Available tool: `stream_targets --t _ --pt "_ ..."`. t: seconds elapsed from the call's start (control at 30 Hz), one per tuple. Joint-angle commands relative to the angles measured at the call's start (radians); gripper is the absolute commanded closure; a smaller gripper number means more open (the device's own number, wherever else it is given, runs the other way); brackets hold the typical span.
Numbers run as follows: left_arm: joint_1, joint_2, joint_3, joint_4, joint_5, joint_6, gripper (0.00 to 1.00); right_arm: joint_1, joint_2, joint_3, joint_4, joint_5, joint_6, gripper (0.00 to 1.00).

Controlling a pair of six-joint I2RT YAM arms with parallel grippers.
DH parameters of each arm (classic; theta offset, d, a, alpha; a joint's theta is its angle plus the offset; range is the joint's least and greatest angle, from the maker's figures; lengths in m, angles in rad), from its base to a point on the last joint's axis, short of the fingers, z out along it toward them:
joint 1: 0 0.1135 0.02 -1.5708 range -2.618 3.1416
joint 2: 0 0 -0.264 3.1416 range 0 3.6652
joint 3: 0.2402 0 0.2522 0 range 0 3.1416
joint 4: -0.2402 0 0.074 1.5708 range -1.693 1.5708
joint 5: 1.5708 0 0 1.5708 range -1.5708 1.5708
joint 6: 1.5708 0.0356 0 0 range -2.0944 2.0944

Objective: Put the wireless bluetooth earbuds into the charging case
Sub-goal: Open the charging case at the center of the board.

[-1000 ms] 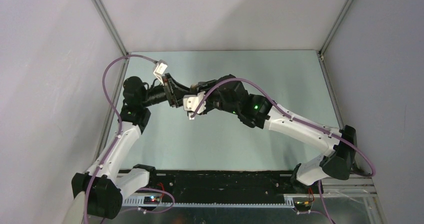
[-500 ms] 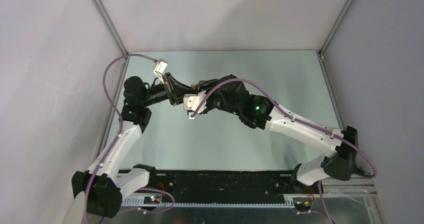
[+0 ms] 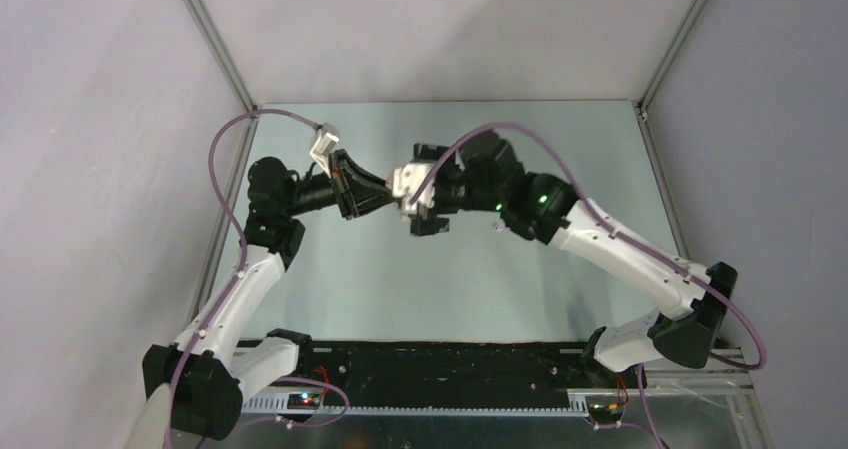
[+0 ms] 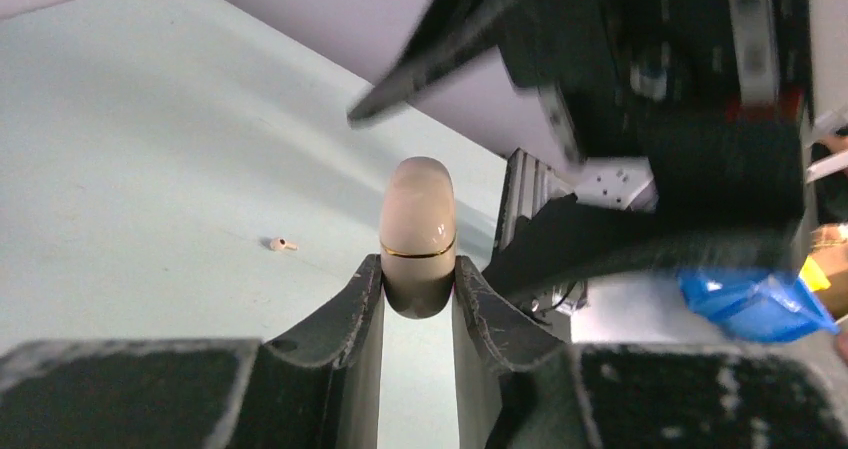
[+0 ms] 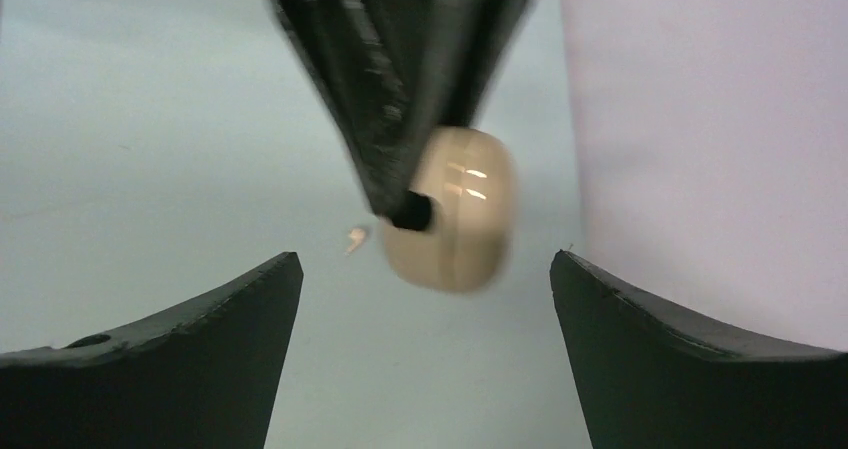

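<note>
The charging case (image 4: 418, 219) is a small rounded cream shell with a thin gold band, held above the table. My left gripper (image 4: 418, 269) is shut on its lower end. The right wrist view shows the same case (image 5: 460, 209) pinched at the tip of the left fingers (image 5: 390, 89). My right gripper (image 5: 425, 259) is open, its jaws wide apart on either side of the case and touching nothing. One pale cream earbud (image 4: 283, 244) lies on the table, and the earbud (image 5: 356, 237) also shows left of the case. In the top view the left gripper (image 3: 385, 191) and right gripper (image 3: 428, 217) meet mid-table.
The right arm's black wrist body (image 4: 680, 119) fills the upper right of the left wrist view, close to the case. Grey walls (image 3: 450, 29) and metal frame posts (image 3: 215, 44) enclose the pale green table (image 3: 400, 279).
My right gripper has opened wide. The left gripper has closed tighter on the case and still holds it.
</note>
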Motion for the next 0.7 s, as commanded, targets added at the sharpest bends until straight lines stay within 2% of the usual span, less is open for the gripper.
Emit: stream_targets --t 0.0,0.13,0.27,0.47,0.67 --pt "-0.007 -0.071 -0.055 0.056 0.118 0.202 1.0 -0.107 -0.061 0.198 -0.252 -0.313 0.312 0.01" --pt "-0.008 -0.125 -0.105 0.056 0.171 0.373 1.0 -0.179 -0.021 0.273 -0.329 -0.476 0.511 0.01" --pt "-0.008 -0.155 -0.122 0.055 0.151 0.457 1.0 -0.195 0.026 0.265 -0.314 -0.557 0.579 0.04" --pt "-0.031 -0.176 -0.134 0.055 0.14 0.527 1.0 -0.193 0.069 0.269 -0.283 -0.619 0.587 0.06" --pt "-0.041 -0.189 -0.14 0.055 0.121 0.533 1.0 -0.177 0.131 0.313 -0.311 -0.586 0.564 0.09"
